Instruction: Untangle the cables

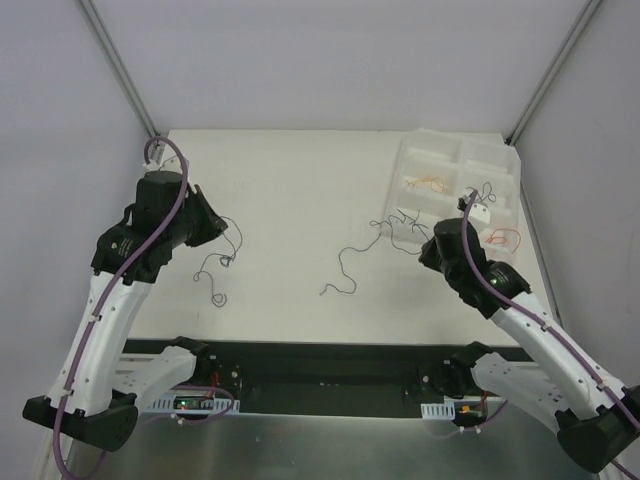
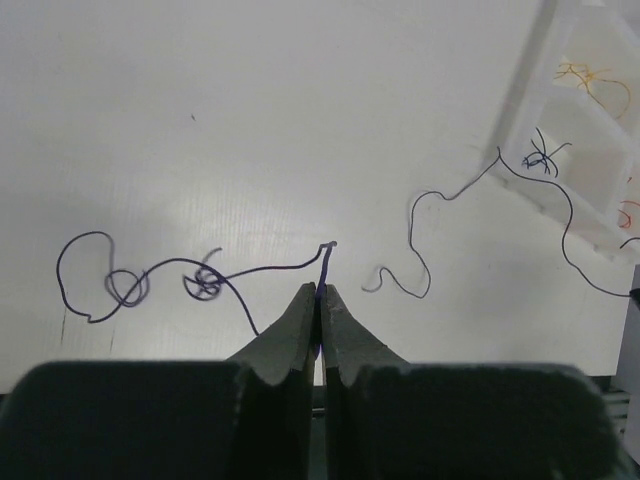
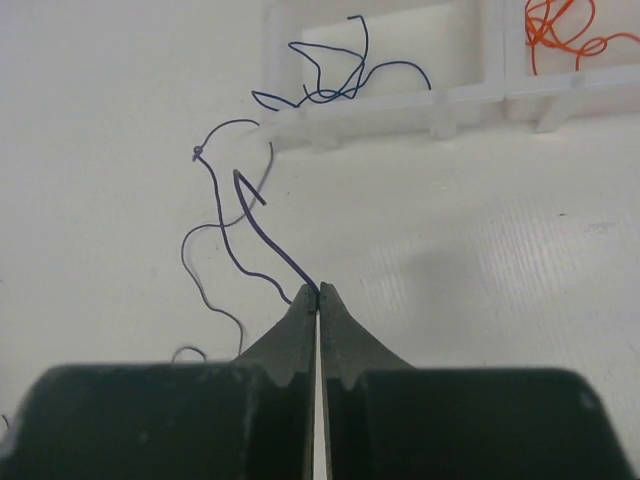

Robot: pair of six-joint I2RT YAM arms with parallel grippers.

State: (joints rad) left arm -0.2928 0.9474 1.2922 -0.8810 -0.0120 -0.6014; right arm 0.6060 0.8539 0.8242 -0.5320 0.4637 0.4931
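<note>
The cables are thin curly wires lying on the white table. My left gripper is shut partway along a purple-blue wire, which curls off to the left into small loops. In the top view that gripper is at the table's left, above the strand. My right gripper is shut on another purple-blue wire, just in front of the tray; from above it is at the right. A loose dark strand trails across the middle.
A white compartmented tray stands at the back right. It holds an orange wire, a dark one and a red one. Its front rim is just beyond my right fingertips.
</note>
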